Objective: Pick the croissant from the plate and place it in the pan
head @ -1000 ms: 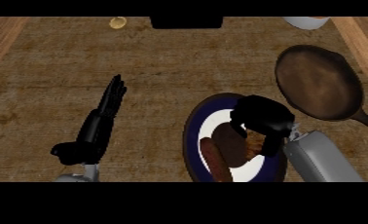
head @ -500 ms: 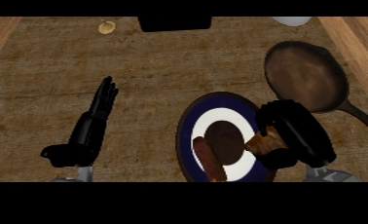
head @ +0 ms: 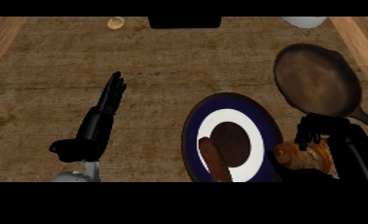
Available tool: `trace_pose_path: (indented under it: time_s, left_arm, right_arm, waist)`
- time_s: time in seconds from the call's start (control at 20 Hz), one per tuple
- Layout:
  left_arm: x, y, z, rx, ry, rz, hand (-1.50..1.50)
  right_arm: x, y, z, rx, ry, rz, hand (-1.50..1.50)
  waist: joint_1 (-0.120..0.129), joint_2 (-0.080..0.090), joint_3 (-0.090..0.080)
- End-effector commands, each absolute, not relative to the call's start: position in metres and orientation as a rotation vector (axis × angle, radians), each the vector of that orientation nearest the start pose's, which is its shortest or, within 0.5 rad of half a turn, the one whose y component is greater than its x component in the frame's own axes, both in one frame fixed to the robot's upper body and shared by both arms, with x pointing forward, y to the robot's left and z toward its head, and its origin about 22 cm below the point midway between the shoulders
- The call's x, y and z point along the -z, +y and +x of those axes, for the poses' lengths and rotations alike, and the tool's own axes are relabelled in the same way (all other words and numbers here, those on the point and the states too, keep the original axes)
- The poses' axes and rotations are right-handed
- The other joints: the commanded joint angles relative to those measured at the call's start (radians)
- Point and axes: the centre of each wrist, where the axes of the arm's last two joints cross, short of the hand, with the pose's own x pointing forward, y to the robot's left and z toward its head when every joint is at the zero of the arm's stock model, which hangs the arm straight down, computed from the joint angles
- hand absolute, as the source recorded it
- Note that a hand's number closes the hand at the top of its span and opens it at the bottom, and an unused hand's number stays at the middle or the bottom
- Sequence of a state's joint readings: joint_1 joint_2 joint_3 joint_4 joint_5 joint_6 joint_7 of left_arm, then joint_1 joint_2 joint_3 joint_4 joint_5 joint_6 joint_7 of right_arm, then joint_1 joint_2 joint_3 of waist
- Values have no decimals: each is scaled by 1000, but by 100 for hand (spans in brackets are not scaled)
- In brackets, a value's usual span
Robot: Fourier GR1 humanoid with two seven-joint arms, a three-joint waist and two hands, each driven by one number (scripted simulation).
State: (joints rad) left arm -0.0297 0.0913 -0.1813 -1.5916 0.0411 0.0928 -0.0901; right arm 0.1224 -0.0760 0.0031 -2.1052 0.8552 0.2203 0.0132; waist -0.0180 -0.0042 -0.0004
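Head view, looking steeply down on the brown counter.

My right hand occupies the lower right of the frame. Its fingers are curled over the croissant and hold it. The golden-brown croissant shows beneath and between them. It lies just past the right rim of the plate, not over the plate's centre. It sits below the pan in the frame and is not inside it. Whether the croissant touches the counter I cannot tell.

The plate has a dark blue rim, a white ring and a dark brown centre. It stands at lower centre-right. A brown sausage-shaped piece lies on its lower left part.

The dark round pan is at the right of the frame, above my right hand. Its handle runs toward the right edge.

My left hand rests at the lower left, fingers straight and pointing up the frame, holding nothing.

Along the upper edge are a small yellowish round object at upper left, a black block at centre, and a white object at upper right.
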Motion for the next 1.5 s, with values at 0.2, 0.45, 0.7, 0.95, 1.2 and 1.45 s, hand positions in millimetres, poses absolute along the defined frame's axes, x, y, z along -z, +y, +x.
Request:
trace_pose_path:
  time_s: [0.2,0.45,0.7,0.95,1.2,1.45]
  left_arm:
    - [-20,216,247,121,-1694,-65,0]
    - [-4,212,237,115,-1688,-72,0]
    - [-9,209,247,143,-1687,-65,0]
    - [-1,193,237,138,-1689,-71,0]
    - [-3,193,250,140,-1709,-84,0]
    - [-20,184,261,168,-1717,-117,0]
  right_arm:
    - [-104,-300,226,-547,-1661,-852,150]
    - [-67,-331,264,-545,-1703,-1059,150]
    - [-76,-350,314,-439,-1737,-1173,150]
    - [-56,-393,339,-312,-1756,-1138,150]
    - [-40,-396,369,-329,-1757,-1135,150]
    - [-26,-407,364,-613,-1378,-993,-150]
  waist:
    - [20,5,1]
    - [35,9,2]
    - [35,9,1]
    - [37,10,2]
    - [53,17,3]
    - [81,32,2]
